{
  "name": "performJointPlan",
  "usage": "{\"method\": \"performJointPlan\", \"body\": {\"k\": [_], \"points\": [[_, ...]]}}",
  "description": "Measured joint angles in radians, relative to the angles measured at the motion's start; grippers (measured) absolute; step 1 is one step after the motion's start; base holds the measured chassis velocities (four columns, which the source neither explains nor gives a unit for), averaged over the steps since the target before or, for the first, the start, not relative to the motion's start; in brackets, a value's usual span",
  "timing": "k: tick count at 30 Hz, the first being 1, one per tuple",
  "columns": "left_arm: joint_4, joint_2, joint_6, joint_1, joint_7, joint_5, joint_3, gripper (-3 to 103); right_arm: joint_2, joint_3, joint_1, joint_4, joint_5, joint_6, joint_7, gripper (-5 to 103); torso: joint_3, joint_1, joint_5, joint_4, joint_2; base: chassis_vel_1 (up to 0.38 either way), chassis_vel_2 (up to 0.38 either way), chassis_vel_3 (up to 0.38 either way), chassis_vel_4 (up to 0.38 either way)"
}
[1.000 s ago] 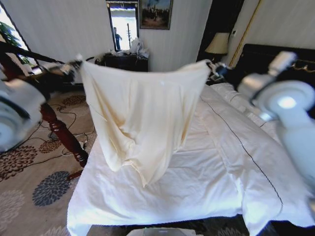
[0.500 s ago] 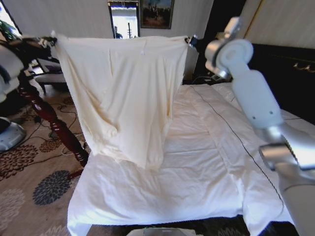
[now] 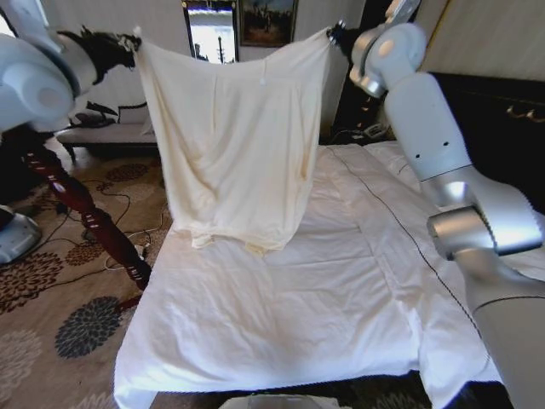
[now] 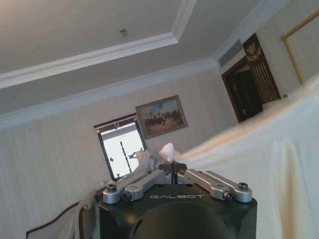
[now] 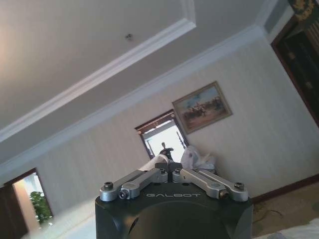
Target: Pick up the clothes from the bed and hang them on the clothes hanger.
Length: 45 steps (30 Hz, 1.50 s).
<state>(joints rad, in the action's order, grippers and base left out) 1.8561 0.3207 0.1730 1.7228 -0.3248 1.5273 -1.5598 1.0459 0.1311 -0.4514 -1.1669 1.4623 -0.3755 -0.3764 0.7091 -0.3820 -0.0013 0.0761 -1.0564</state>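
While both arms are raised high, the left gripper (image 3: 132,40) and right gripper (image 3: 334,34) each have fingers pinched tight on one top corner of the clothes (image 3: 234,145), so the cream garment hangs spread flat like a sheet, hem dangling just above the far-left part of the bed (image 3: 281,315). Held wide and taut along the top edge probably to open it out for hanging; the left wrist view shows fabric bunched in the closed fingers (image 4: 168,151). Reddish wooden post (image 3: 81,209) stands left of the bed.
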Motion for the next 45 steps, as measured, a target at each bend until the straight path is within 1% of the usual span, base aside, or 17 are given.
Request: {"method": "performJointPlan", "body": {"k": [2, 3, 4, 6, 10, 13, 21, 26, 29, 31, 32, 35, 37, 38, 40, 42, 45], "points": [[0.135, -0.106, 0.02, -0.055, -0.019, 0.0, 0.031, 0, -0.105, -0.048, 0.085, -0.193, 0.077, -0.026, -0.045, 0, -0.001, 0.001, 0.001, 0.0005, 0.0, 0.0, 0.0, 0.0, 0.0], [0.135, -0.106, 0.02, -0.055, -0.019, 0.0, 0.031, 0, -0.105, -0.048, 0.085, -0.193, 0.077, -0.026, -0.045, 0, -0.001, 0.001, 0.001, 0.0005, 0.0, 0.0, 0.0, 0.0, 0.0], [0.187, -0.149, 0.028, -0.089, -0.029, 0.005, 0.052, 0, -0.15, -0.077, 0.126, -0.273, 0.115, -0.038, -0.066, 0, -0.001, 0.001, 0.0015, 0.002, -0.001, 0.0, 0.0, 0.0, 0.0], [0.294, -0.224, 0.051, -0.146, -0.055, 0.029, 0.079, 0, -0.255, -0.152, 0.215, -0.447, 0.193, -0.06, -0.106, 0, 0.0, 0.001, 0.0021, 0.0021, 0.0, 0.0, 0.0, 0.0, 0.0], [0.392, -0.266, 0.068, -0.196, -0.07, 0.061, 0.085, 0, -0.397, -0.239, 0.285, -0.601, 0.295, -0.077, -0.152, 0, 0.0, 0.0, 0.0021, 0.0018, 0.0, 0.0, 0.0, 0.0, 0.0], [0.457, -0.305, 0.101, -0.247, -0.073, 0.113, 0.057, 0, -0.605, -0.321, 0.307, -0.732, 0.431, -0.088, -0.215, 0, -0.001, 0.001, 0.0022, 0.0029, -0.001, 0.0, 0.0, 0.0, 0.0], [0.48, -0.362, 0.205, -0.243, -0.112, 0.279, -0.135, 0, -0.693, -0.351, 0.19, -0.792, 0.594, -0.105, -0.293, 0, 0.0, 0.0, 0.0004, 0.0006, -0.001, 0.0, 0.0, 0.0, 0.0], [0.514, -0.391, 0.231, -0.196, -0.13, 0.211, -0.08, 0, -0.678, -0.373, 0.283, -0.858, 0.583, -0.122, -0.332, 0, 0.0, 0.0, 0.0019, 0.0026, 0.0, 0.0, 0.0, 0.0, 0.0], [0.534, -0.421, 0.233, -0.16, -0.136, 0.163, -0.038, 0, -0.654, -0.383, 0.361, -0.879, 0.548, -0.125, -0.347, 0, 0.0, 0.0, 0.0018, 0.0022, 0.0, 0.0, 0.0, 0.0, 0.0], [0.562, -0.484, 0.233, -0.124, -0.142, 0.071, 0.086, 0, -0.587, -0.364, 0.501, -0.902, 0.448, -0.128, -0.354, 0, 0.0, 0.0, 0.0007, 0.0012, 0.0, 0.0, 0.0, 0.0, 0.0], [0.562, -0.484, 0.233, -0.124, -0.142, 0.071, 0.086, 0, -0.587, -0.364, 0.501, -0.902, 0.448, -0.128, -0.354, 0, 0.0, 0.0, 0.0007, 0.0012, 0.0, 0.0, 0.0, 0.0, 0.0], [0.57, -0.544, 0.228, -0.121, -0.146, -0.041, 0.229, 0, -0.479, -0.297, 0.589, -0.884, 0.336, -0.13, -0.333, 0, 0.0, 0.0, 0.0009, 0.0017, 0.0, 0.0, 0.0, 0.0, 0.0], [0.568, -0.602, 0.226, -0.126, -0.159, -0.123, 0.351, 0, -0.324, -0.203, 0.61, -0.79, 0.215, -0.13, -0.302, 0, 0.0, 0.0, 0.0016, 0.0017, 0.0, 0.0, 0.0, 0.0, 0.0], [0.568, -0.602, 0.226, -0.126, -0.159, -0.123, 0.351, 0, -0.324, -0.203, 0.61, -0.79, 0.215, -0.13, -0.302, 0, 0.0, 0.0, 0.0016, 0.0017, 0.0, 0.0, 0.0, 0.0, 0.0], [0.559, -0.645, 0.226, -0.137, -0.17, -0.18, 0.445, 0, -0.23, -0.138, 0.612, -0.713, 0.118, -0.129, -0.272, 0, 0.0, 0.0, 0.0016, 0.0009, 0.0, 0.0, 0.0, 0.0, 0.0], [0.531, -0.731, 0.223, -0.156, -0.179, -0.289, 0.604, 0, -0.115, -0.047, 0.614, -0.576, -0.016, -0.118, -0.214, 0, 0.0, -0.001, -0.0002, 0.0008, 0.0, 0.0, 0.0, 0.0, 0.0], [0.5, -0.782, 0.211, -0.169, -0.176, -0.364, 0.682, 0, -0.061, -0.003, 0.614, -0.489, -0.082, -0.106, -0.179, 0, 0.0, 0.0, 0.0004, 0.0009, 0.0, 0.0, 0.0, 0.0, 0.0]]}}
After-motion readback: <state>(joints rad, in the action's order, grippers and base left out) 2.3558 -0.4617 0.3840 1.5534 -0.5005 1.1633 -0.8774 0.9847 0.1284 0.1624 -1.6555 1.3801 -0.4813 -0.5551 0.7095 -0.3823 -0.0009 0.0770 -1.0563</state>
